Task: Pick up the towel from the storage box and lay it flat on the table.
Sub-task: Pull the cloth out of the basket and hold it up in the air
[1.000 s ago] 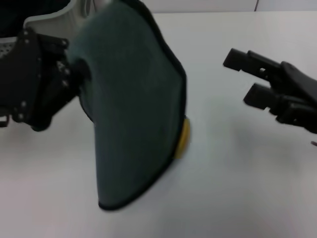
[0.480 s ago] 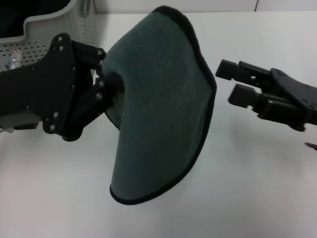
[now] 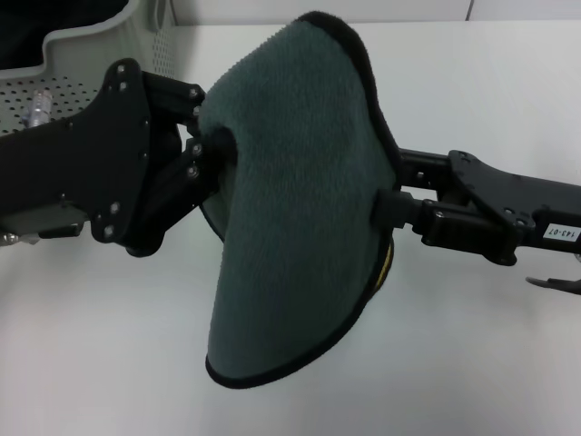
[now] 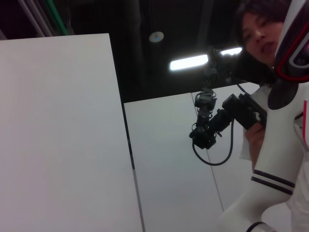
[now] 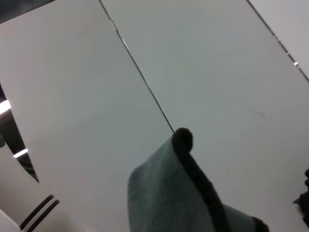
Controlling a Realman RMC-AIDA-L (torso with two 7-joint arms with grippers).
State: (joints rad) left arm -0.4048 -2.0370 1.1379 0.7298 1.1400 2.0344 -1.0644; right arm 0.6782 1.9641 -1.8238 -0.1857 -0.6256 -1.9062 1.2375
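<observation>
My left gripper is shut on the towel and holds it up above the table. The towel hangs with its dark grey-green side towards me, black trim round the edge, and a sliver of yellow at its right edge. Its lower edge hangs close over the tabletop. My right gripper is at the towel's right edge, open, with one finger behind the cloth and one in front. The right wrist view shows the towel's top corner. The storage box stands at the far left behind my left arm.
A small clear part of my left arm shows in front of the storage box. A small dark part of my right arm shows at the right edge of the head view. Bare tabletop lies in front of and below the hanging towel.
My left gripper has carried the towel to the right, away from the box. My right gripper has moved left until its fingers straddle the towel's right edge.
</observation>
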